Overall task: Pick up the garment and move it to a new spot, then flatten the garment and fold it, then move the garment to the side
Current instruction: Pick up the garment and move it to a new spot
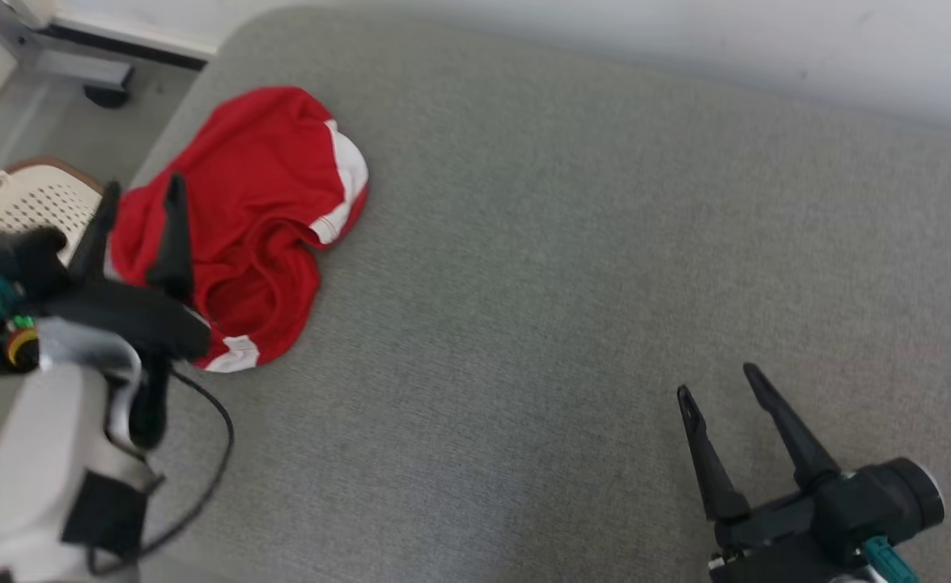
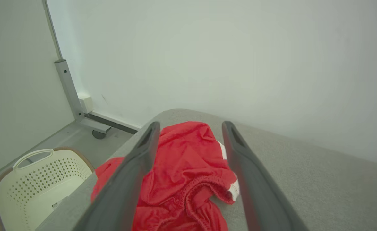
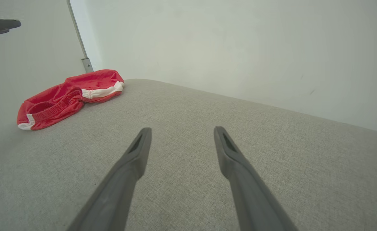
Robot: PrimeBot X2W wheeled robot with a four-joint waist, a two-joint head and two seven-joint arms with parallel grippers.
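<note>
garment (image 1: 256, 210), red with white trim, lies crumpled in the head view at the far left corner of the grey counter (image 1: 564, 243), near a cream basket (image 1: 30, 206). left tool (image 1: 142, 188) hangs over its left edge, fingers spread, gripping nothing; right tool (image 1: 718, 382) sits well apart, also spread. left wrist view: garment lies between the parted fingers. right wrist view: spread fingers over bare counter, garment far left.
</note>
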